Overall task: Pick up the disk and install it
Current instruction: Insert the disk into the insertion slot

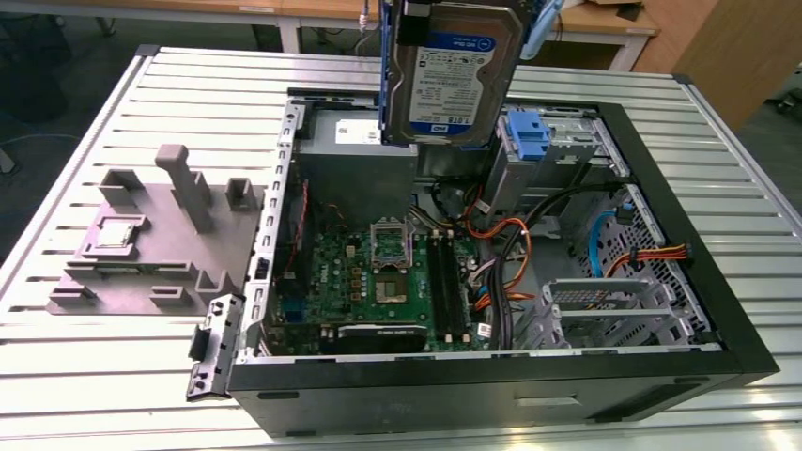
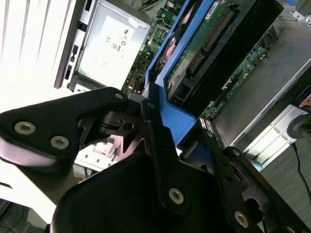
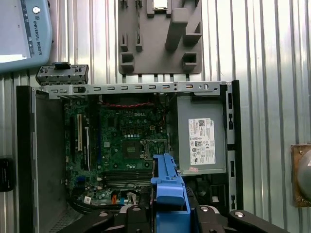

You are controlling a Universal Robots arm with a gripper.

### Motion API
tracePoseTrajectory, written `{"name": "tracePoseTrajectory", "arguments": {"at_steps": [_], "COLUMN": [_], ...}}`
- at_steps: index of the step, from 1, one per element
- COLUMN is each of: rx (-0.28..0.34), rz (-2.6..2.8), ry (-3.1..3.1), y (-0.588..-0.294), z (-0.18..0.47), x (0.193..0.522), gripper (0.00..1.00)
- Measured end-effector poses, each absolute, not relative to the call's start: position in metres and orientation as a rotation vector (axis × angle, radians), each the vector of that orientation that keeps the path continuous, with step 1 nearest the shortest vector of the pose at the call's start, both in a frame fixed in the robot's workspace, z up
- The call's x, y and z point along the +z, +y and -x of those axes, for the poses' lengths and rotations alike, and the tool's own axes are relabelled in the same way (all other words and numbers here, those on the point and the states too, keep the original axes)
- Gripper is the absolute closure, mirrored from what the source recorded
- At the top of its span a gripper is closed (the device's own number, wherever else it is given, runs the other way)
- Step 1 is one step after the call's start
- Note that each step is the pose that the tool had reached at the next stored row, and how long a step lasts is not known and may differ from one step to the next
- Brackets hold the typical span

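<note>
Status: pick step complete, install step not yet done. The disk (image 1: pixel 452 75) hangs upright in the air above the far side of the open computer case (image 1: pixel 501 385), label face toward the exterior camera, clear of everything below it and touching nothing in the case. In the first wrist view the gripper (image 3: pixel 167 213) is closed around the blue carrier (image 2: pixel 177 121) that frames the drive, with a black finger on each side of the blue edge. The second wrist view shows the same grip from beneath, with the drive's green circuit-board side exposed. You can log the grasp as firm as far as these views show: no gap is visible between fingers and carrier. Looking down along the drive, you see it edge-on above the boundary between the motherboard (image 1: pixel 376 272) and the power supply (image 3: pixel 201 141). The drive bay (image 1: pixel 532 141) with blue fittings stands at the far corner of the case, toward the exterior view's right of the disk. The disk is above it and not yet entered. Whether that bay is the intended slot cannot be confirmed from here. The grey fixture (image 1: pixel 150 244) sits on the slatted table (image 1: pixel 100 376) beside the case, at the exterior view's left. Remaining: seat the disk.
</note>
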State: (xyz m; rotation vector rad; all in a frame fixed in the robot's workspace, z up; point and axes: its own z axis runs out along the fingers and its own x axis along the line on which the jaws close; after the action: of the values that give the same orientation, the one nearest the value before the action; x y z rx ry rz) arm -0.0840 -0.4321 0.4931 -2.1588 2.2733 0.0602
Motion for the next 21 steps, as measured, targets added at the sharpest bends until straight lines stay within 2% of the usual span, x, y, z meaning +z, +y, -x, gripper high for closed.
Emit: {"name": "tracePoseTrajectory", "arguments": {"at_steps": [21], "rx": [0.060], "rz": [2.159], "ry": [2.273], "y": [-0.445], "z": [0.084], "x": [0.493], "gripper": [0.63]}}
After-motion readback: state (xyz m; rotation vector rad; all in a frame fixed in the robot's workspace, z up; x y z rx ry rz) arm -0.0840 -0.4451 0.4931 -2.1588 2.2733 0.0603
